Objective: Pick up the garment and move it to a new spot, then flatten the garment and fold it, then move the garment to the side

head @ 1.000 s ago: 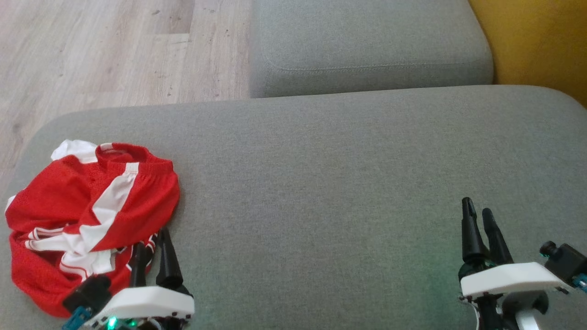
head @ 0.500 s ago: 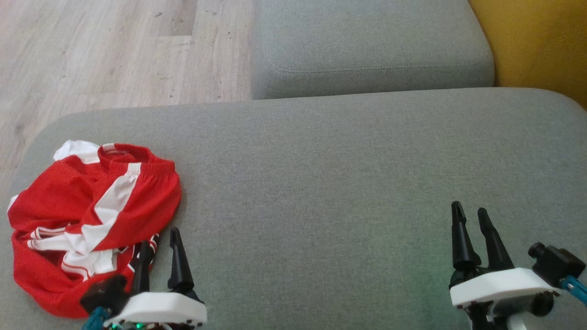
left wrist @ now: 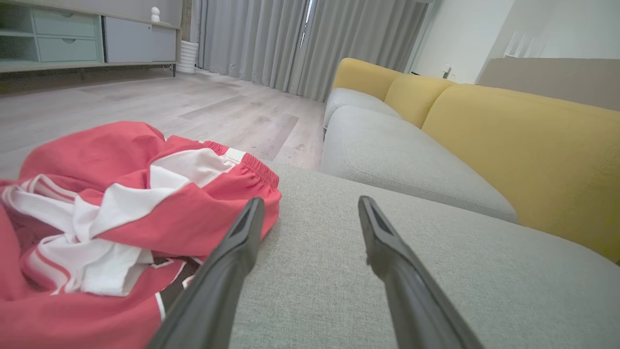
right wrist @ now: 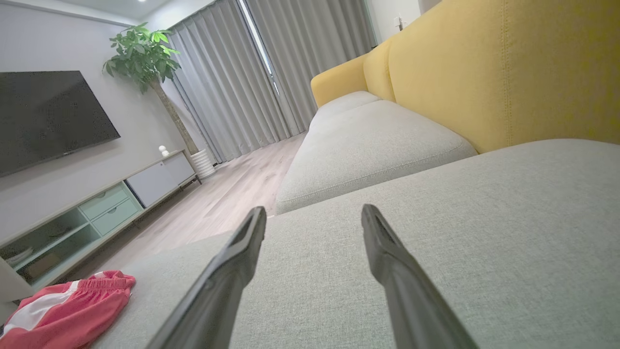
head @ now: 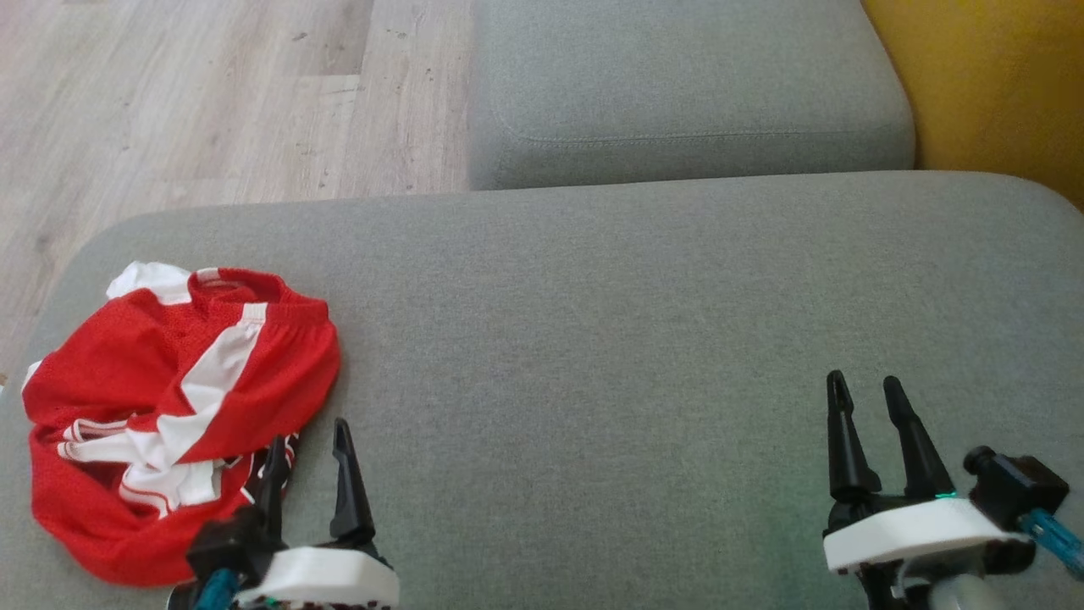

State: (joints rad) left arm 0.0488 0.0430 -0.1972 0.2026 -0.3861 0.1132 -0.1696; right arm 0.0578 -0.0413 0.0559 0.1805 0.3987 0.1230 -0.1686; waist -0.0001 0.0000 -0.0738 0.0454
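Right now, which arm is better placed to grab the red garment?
Left. The left gripper is open at the edge of the crumpled red garment. The right gripper, also open, sits far across the grey cushion.

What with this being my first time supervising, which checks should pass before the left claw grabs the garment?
1. Left claw open: ok.
2. Garment close beside Left claw: ok.
3. Left claw touching the cloth: cannot tell.
4. Right claw open and empty: ok.
5. Bare seat cushion free for the new spot: ok.
6. Garment lying flat: not ok, crumpled.
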